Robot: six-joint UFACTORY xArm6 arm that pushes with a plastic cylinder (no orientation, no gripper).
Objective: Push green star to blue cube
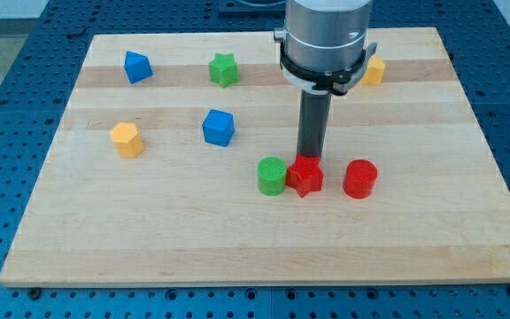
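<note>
The green star [224, 69] lies near the view's top, left of centre. The blue cube [219, 127] sits below it, a little to the left, with a gap between them. My tip [309, 159] stands right of both, its lower end just behind the red star [305, 176], which hides the very end. The tip is far from the green star, down and to its right.
A second blue block [137, 66] lies at the top left. A yellow block [127, 139] is at the left, another yellow block [374, 71] behind the arm at top right. A green cylinder [273, 175] touches the red star; a red cylinder [359, 178] stands to its right.
</note>
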